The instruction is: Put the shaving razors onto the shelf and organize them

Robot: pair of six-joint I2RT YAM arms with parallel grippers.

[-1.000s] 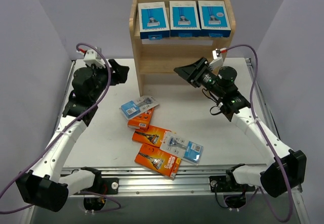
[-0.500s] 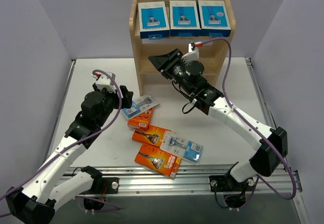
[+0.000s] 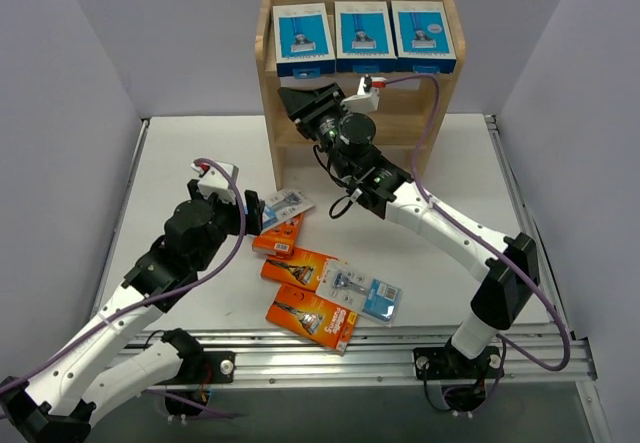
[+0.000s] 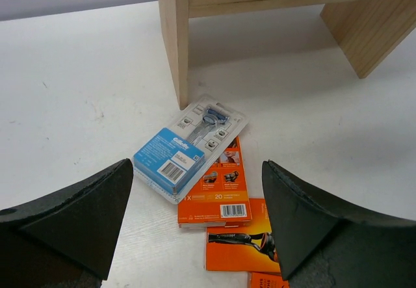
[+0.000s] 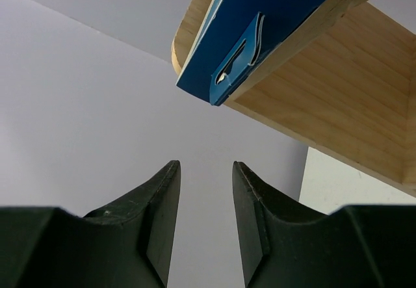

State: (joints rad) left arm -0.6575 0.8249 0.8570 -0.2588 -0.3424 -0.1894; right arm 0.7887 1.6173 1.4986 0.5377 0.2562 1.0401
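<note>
Nearest pack: the nearest orange box [image 3: 312, 316] lies flat on the table [image 3: 430, 213], at 6 o'clock in the pile.
Beside it: the right blister card [image 3: 367, 295], clear with a blue label, touches that box at its 2 o'clock.
Middle pack: the middle orange box [image 3: 297, 266] lies at 11 o'clock from the nearest one, its right end against the right blister card.
Far packs: the far orange box [image 3: 279, 236] lies at 11 o'clock again, with the left blister card [image 3: 275, 208] partly on top of it.
Left gripper: the left gripper [image 3: 252, 213] is just at 9 o'clock of the left blister card. Its fingers [image 4: 71, 216] are spread wide and hold nothing, and the card lies ahead between them.
Shelf: the shelf [image 3: 268, 83] stands at 12 o'clock on the table, its left front leg close to the pile.
Right gripper: the right gripper [image 3: 305, 98] is under the left end of the top tier. Its fingers [image 5: 162, 190] are a narrow gap apart, with nothing between them.
Top tier: three blue-and-white boxes [image 3: 364, 35] lie side by side. The left blue-and-white box [image 3: 303, 38] overhangs the front edge above the right gripper.
</note>
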